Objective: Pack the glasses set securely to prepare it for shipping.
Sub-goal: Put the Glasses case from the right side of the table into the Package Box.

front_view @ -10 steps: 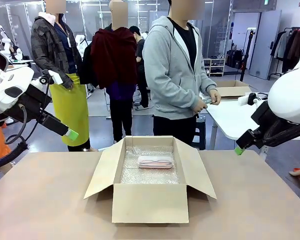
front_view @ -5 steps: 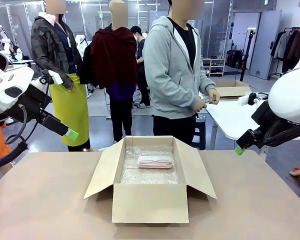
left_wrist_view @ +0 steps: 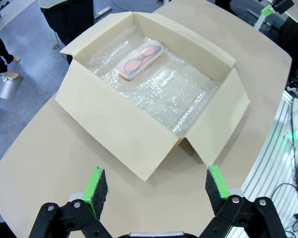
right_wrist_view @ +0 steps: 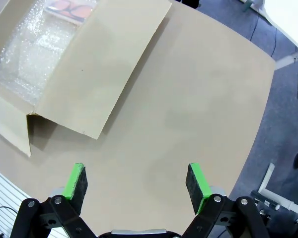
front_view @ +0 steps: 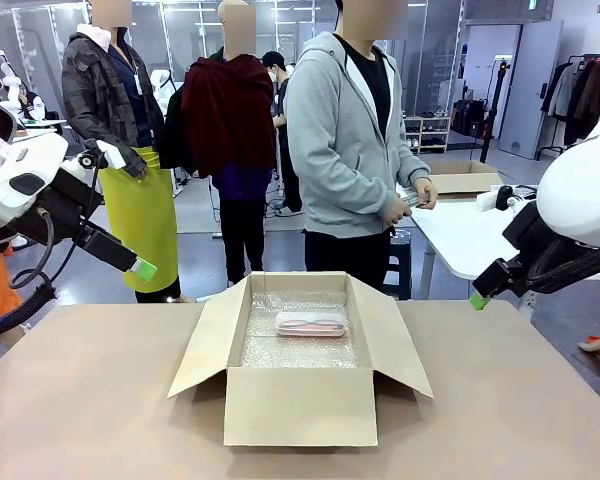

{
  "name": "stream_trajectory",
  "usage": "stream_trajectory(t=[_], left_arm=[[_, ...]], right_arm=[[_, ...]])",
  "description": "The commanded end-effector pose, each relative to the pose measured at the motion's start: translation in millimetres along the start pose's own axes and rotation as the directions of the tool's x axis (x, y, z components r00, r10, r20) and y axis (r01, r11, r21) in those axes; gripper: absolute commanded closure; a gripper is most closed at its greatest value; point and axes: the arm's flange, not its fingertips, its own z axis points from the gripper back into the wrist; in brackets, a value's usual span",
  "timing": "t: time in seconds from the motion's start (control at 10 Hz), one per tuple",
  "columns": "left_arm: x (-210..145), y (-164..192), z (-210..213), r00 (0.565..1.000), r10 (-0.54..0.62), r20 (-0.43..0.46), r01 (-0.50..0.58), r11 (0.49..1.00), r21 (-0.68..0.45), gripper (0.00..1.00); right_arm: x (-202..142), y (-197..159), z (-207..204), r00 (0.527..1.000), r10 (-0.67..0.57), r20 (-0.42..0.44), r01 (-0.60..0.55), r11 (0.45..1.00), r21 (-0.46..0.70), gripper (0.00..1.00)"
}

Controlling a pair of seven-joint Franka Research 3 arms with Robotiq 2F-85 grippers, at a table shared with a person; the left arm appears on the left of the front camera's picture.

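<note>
- Left gripper (left_wrist_view: 155, 187) and right gripper (right_wrist_view: 135, 181) stayed wide open and empty, up away from the box (front_view: 300, 405).
- Pink case (front_view: 311, 323) lay inside on the bubble wrap (front_view: 280, 346), same as before.
- Nothing had really moved, so packing seemed to be waiting.

Right wrist view: pink case (right_wrist_view: 68, 7) cut off by top edge, cardboard box (right_wrist_view: 104, 64) cropped at top and left. Front view: box's front wall hides the near strip of bubble wrap (front_view: 280, 350). The person's hands (front_view: 412, 198) hold something too small to tell. Of left gripper (front_view: 144, 268) and right gripper (front_view: 477, 300), one green tip each visible there, jaw gap unreadable; both arms cropped at frame sides.
</note>
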Motion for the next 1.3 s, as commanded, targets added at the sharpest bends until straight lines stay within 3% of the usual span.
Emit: stream_trajectory(t=[0.0, 1.2], left_arm=[[0.3, 0.8, 0.8, 1.0, 0.0, 0.016, 0.0, 1.0, -0.009, 0.0], [0.3, 0.8, 0.8, 1.0, 0.0, 0.016, 0.0, 1.0, -0.009, 0.0]], right_arm=[[2.4, -0.5, 1.1, 1.0, 0.004, -0.009, -0.004, 1.0, 0.001, 0.0], [2.4, -0.5, 1.1, 1.0, 0.004, -0.009, -0.004, 1.0, 0.001, 0.0]])
